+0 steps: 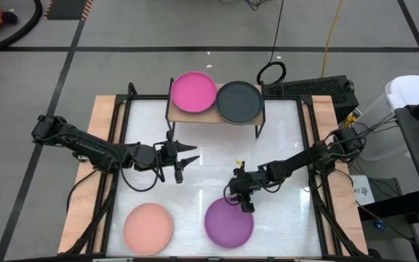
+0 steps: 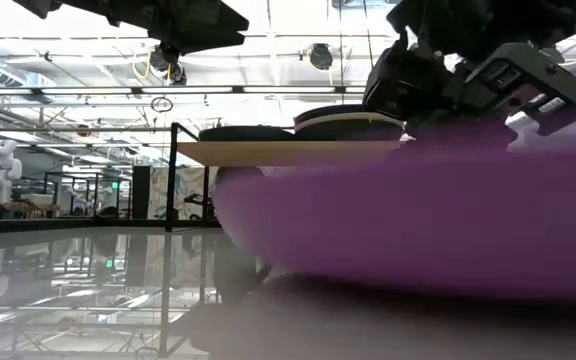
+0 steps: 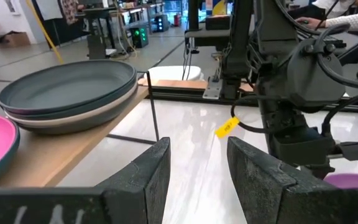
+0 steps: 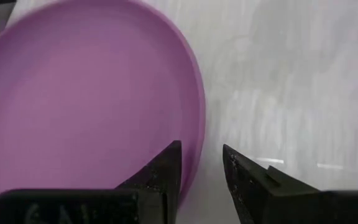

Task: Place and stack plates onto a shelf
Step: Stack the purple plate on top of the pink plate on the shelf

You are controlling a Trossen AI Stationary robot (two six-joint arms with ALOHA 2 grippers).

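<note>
The light-wood shelf (image 1: pixel 213 116) stands at the table's far middle. On it lie a magenta plate (image 1: pixel 193 92) and a stack topped by a charcoal plate (image 1: pixel 238 102); in the left wrist view this stack (image 3: pixel 67 90) shows a beige plate under the dark ones. A purple plate (image 1: pixel 229 222) and a salmon pink plate (image 1: pixel 148 228) lie flat on the table near its front edge. My right gripper (image 1: pixel 244 202) is open at the purple plate's far rim (image 4: pixel 199 140), one finger over the inside and one outside. My left gripper (image 1: pixel 188 161) hovers open, left of centre.
The white tabletop (image 1: pixel 217 156) between the shelf and the two near plates is bare. Black rails (image 1: pixel 118 138) and wooden side boards run along the table's left and right edges. Cables and a keyboard (image 1: pixel 318 89) lie beyond the far right corner.
</note>
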